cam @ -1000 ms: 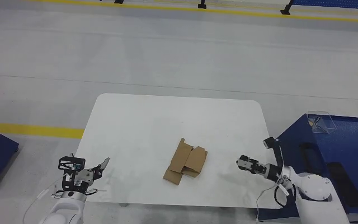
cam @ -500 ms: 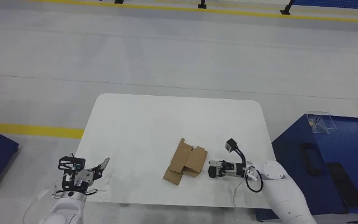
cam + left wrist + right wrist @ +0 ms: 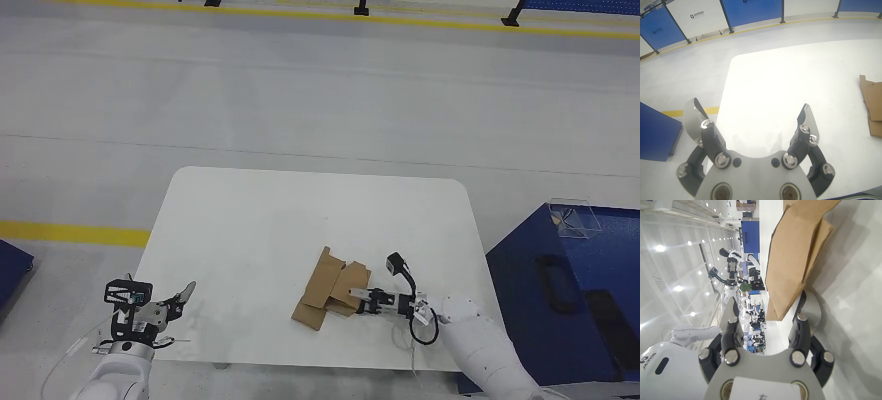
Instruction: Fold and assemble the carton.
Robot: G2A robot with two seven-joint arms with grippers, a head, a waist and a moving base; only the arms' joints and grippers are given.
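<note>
From above, the right gripper (image 3: 362, 297) has slid across the counter (image 3: 250, 220) to the flat carton (image 3: 333, 287), now just ahead of it. The left wrist view shows the left gripper (image 3: 751, 106) released, the carton well off to its side. The right wrist view shows that gripper closing, its fingers (image 3: 732, 311) straddling a carton corner; so shallow a bite could slip off or shove the carton away.

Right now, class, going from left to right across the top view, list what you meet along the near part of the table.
Left pincer, open → brown carton → right pincer, closing at the carton's right edge → blue cabinet.
</note>
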